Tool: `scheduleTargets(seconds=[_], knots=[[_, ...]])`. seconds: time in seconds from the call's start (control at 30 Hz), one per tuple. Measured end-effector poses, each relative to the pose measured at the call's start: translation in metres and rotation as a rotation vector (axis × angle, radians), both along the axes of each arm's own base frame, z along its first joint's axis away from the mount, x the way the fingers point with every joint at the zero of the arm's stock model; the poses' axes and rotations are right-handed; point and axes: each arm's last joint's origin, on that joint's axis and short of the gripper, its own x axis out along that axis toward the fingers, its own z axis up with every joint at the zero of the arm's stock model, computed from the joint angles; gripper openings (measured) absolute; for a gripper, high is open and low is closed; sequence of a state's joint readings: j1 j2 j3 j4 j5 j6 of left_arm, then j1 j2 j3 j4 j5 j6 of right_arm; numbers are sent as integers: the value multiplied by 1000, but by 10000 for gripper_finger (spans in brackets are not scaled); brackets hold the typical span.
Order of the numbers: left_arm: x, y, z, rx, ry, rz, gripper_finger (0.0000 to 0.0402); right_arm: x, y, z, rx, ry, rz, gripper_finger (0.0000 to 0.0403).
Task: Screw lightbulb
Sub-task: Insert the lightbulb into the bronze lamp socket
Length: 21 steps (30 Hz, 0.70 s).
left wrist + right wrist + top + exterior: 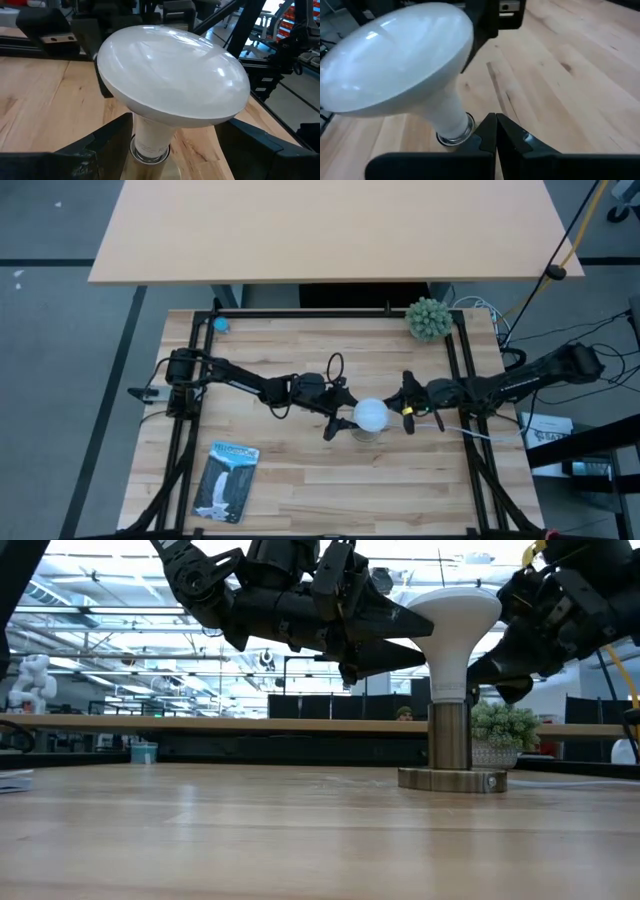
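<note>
i'm seeing the lightbulb [372, 415] standing upright near the middle of the bench [330, 490], its pale neck seated in the metal socket [450, 737], which is rising from a round flat base [452, 780] lying on the wood. the globe is facing up.

my left hand [340, 420] is reaching in from the left side, and its fingers [60, 160] are spread apart on either side of the bulb's neck, below the globe; i'm not seeing them pressing on it, so i'm reading this hand as released. my right hand [407, 412] is coming in from the right, sitting just beside the bulb at neck height. in its own wrist view its two fingers [485, 135] are lying tight together, clenched on nothing, with the bulb just ahead of them and apart from the tips.

elsewhere on the bench, a packaged item in a blue and white card [225, 480] is lying near the front left, a small green plant [428, 319] is sitting at the back right, and a small blue object [220, 324] is resting at the back left.
</note>
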<state>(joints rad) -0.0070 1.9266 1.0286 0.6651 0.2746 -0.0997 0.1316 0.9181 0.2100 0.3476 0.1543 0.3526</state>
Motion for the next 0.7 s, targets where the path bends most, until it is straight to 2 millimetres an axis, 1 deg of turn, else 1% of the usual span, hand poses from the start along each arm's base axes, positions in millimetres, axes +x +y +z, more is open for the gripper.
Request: scheduleTargets(seconds=[0.33, 0.7], knots=[[0, 1, 0, 0, 0, 3, 284, 1, 2, 3, 7, -29, 13, 0], [0, 9, 0, -3, 1, 24, 284, 0, 8, 3, 42, -33, 60, 0]])
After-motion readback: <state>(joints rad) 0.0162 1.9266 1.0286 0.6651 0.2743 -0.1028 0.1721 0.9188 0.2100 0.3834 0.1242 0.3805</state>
